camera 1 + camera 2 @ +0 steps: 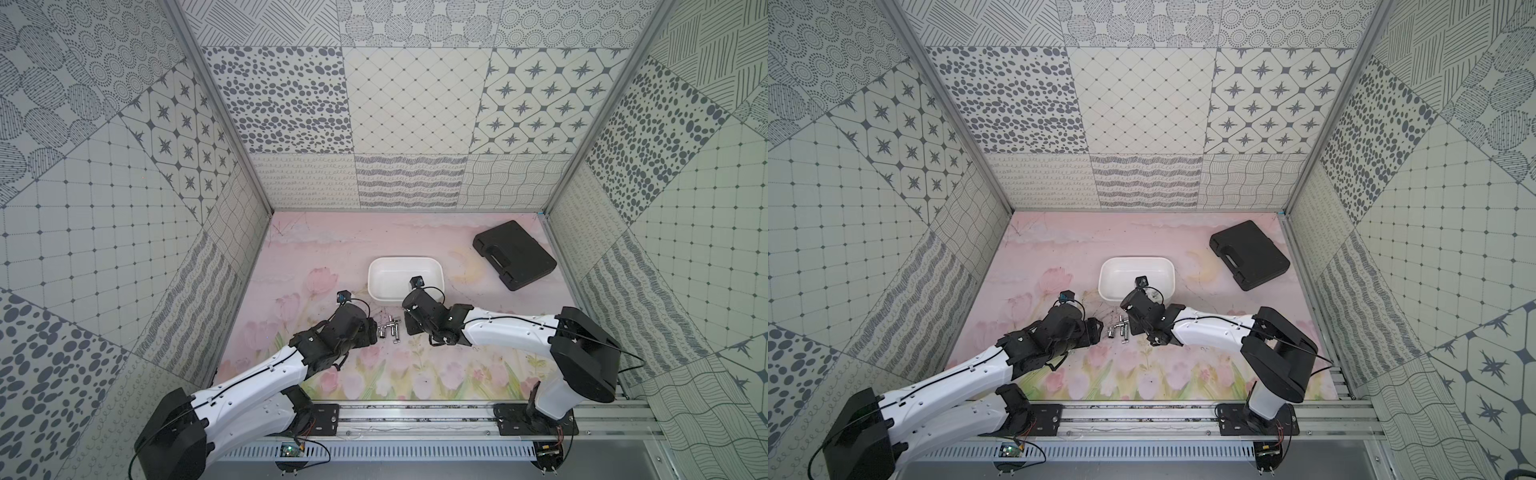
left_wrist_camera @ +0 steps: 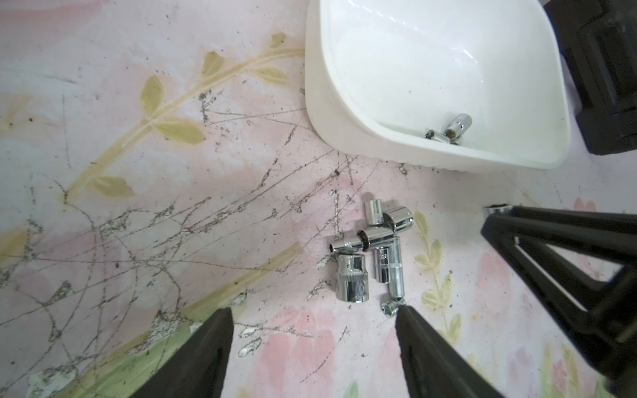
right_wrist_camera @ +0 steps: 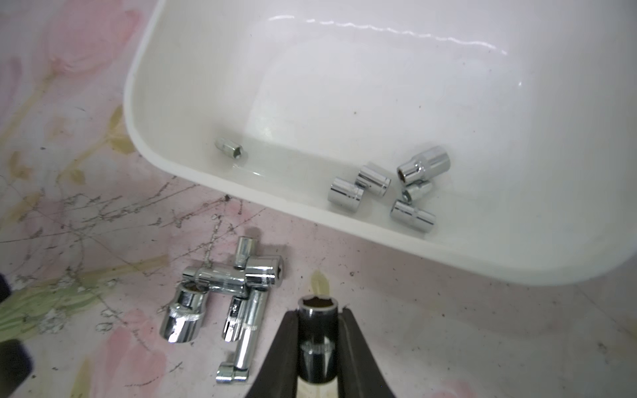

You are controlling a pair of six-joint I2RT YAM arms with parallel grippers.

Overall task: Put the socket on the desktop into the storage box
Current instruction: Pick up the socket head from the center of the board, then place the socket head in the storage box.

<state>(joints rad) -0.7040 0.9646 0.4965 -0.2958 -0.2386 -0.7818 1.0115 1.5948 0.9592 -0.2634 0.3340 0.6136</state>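
Socket [image 3: 317, 324] with blurred, illegible marking [image 3: 316, 346]

Storage box [image 3: 344, 103] is glossy plastic, each socket [image 3: 184, 318] polished metal, case [image 1: 515, 253] seemingly matt plastic.

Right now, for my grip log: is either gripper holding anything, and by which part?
The right gripper clamps a socket across its round sides, hex opening pointing outward. The left gripper is open, holding nothing.

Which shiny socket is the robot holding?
The socket in the right gripper, clamped between its jaws. The rest lie loose: a pile on the table, a cluster inside the white storage box.
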